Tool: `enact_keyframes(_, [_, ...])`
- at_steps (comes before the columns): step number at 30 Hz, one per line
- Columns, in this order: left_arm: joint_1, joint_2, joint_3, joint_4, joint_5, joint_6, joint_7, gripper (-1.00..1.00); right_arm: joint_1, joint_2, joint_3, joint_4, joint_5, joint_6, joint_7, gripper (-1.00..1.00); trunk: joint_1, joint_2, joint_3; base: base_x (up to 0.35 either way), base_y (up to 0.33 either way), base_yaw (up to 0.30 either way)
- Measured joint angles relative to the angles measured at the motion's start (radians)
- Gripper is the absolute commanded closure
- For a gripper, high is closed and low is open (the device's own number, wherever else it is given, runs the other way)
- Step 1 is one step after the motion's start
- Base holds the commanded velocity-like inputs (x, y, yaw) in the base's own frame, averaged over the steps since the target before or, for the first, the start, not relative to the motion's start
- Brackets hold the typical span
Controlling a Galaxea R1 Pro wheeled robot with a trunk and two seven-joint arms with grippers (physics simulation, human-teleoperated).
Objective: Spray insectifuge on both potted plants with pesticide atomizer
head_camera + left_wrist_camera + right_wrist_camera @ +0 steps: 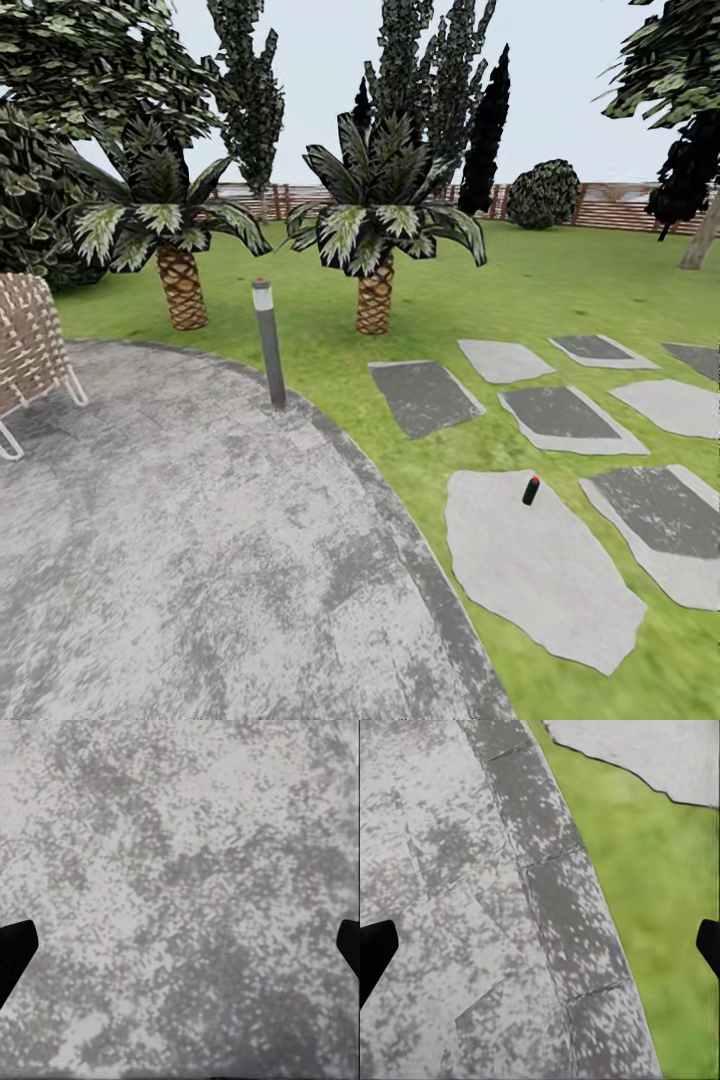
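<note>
mottled grey patio [180, 560] takes up the lower left of the head view, rough speckled stone with a darker curved border of cut blocks running toward bottom centre. past the border is flat green lawn [560, 280], with a scatter of irregular flat stepping stones [540, 570] on the right side, some pale, some dark grey.

two stubby palms [375, 220] with scaly trunks sit mid-frame, and a slatted brown fence [620, 205] runs along the back. a wicker chair [30, 350] pokes in at the left edge. a slim grey bollard lamp [268, 340] with a red dot on top stands at the patio rim.

the pesticide atomizer [531, 490] is tiny from here: a small dark bottle with what looks like a reddish top, standing on the big pale stepping stone at lower right. no potted plants in sight yet.

left gripper [180, 945] and right gripper [540, 945] both have their dark fingertips spread wide at the frame edges with nothing between them. the left looks down on patio stone, the right on the border and grass.

i'd say the step is driving over to the bottle: roll right off the patio, stop short so the base doesn't knock it, and come at it with the right arm, closing around the body.
</note>
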Motion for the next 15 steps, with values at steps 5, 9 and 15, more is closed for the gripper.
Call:
enact_keyframes(5, [0.000, 0.001, 0.000, 0.000, 0.000, 0.000, 0.000, -1.00, 0.000, 0.000, -0.001, 0.000, 0.000, 0.000, 0.000, -1.00, 0.000, 0.000, -0.008, 0.012, -0.277, 0.000])
enact_keyframes(9, [0.000, 0.001, 0.001, 0.000, 0.000, 0.000, 0.000, -1.00, 0.000, 0.000, -0.001, -0.001, 0.000, 0.000, 0.000, -1.00, 0.000, 0.000, -0.014, 0.072, -0.277, 0.000])
enact_keyframes(15, [0.000, 0.001, 0.002, 0.000, 0.000, 0.000, 0.000, -1.00, 0.000, 0.000, -0.001, -0.002, 0.000, 0.000, 0.000, -1.00, 0.000, 0.000, -0.024, 0.086, -0.276, 0.000])
